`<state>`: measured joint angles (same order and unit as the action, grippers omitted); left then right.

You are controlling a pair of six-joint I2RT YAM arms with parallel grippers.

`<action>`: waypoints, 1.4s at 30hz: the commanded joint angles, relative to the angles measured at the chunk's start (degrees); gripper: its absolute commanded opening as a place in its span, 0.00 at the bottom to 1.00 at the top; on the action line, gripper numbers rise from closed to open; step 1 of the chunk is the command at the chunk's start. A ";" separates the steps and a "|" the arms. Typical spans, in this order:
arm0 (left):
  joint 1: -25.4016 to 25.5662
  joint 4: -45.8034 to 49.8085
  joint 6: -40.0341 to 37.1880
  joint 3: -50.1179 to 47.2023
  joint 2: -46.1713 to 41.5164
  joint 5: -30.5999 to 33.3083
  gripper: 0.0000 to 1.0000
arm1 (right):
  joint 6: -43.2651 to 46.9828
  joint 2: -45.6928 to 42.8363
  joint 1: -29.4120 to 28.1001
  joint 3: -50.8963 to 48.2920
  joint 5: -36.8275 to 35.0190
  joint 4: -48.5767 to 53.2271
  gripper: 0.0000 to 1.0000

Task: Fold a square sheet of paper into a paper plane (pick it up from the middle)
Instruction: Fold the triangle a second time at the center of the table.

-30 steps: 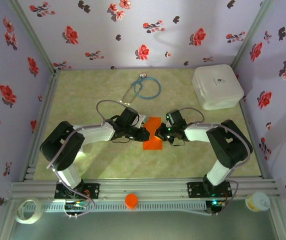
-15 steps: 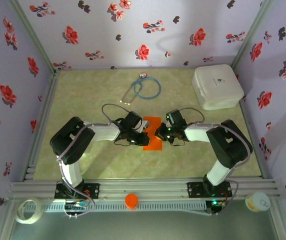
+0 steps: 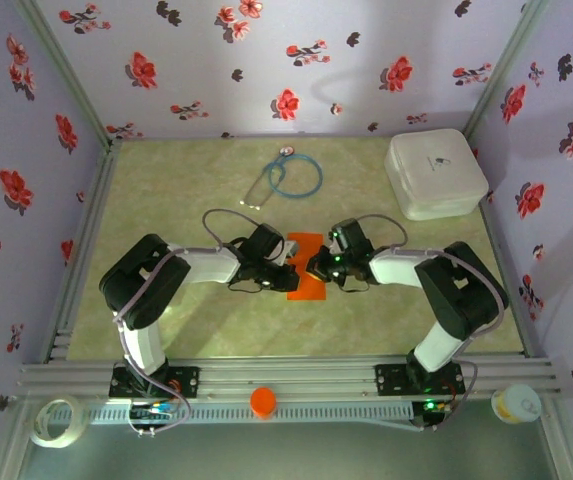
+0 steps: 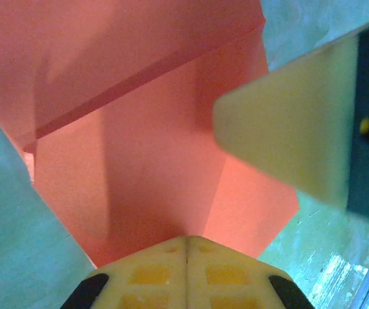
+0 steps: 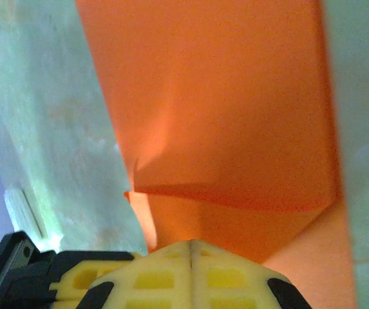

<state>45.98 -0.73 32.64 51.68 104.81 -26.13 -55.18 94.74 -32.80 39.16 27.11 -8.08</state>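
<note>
If we tug apart — both jaws pinched shut on orange sheet (image 3: pixel 308 290) — thin paper tears, crease skews.

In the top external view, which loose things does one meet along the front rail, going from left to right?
white tape roll → small round orange cap → small white and yellow container
</note>
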 commanded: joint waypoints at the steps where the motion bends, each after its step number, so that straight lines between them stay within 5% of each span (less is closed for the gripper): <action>1: 0.17 2.67 0.57 -1.87 1.05 2.81 0.05 | 2.03 2.40 -1.39 2.47 -0.76 3.19 0.01; 5: 0.20 2.31 0.67 -2.02 1.92 2.19 0.03 | 2.48 3.92 0.66 2.68 -4.62 7.83 0.00; 23: 0.21 2.01 0.88 -1.93 4.43 -0.15 0.00 | 0.31 2.04 12.13 -2.56 -0.49 -2.35 0.00; 34: 0.18 1.78 0.76 -1.69 4.21 -0.50 0.00 | -0.28 -4.20 10.57 -2.85 1.41 -3.86 0.01; 42: 0.21 1.70 0.73 -1.32 3.86 -0.58 0.00 | 1.19 1.38 5.15 -0.54 -0.56 1.62 0.00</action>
<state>45.98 -5.21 33.06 51.51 106.32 -27.73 -54.57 93.95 -27.51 37.21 28.25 -10.41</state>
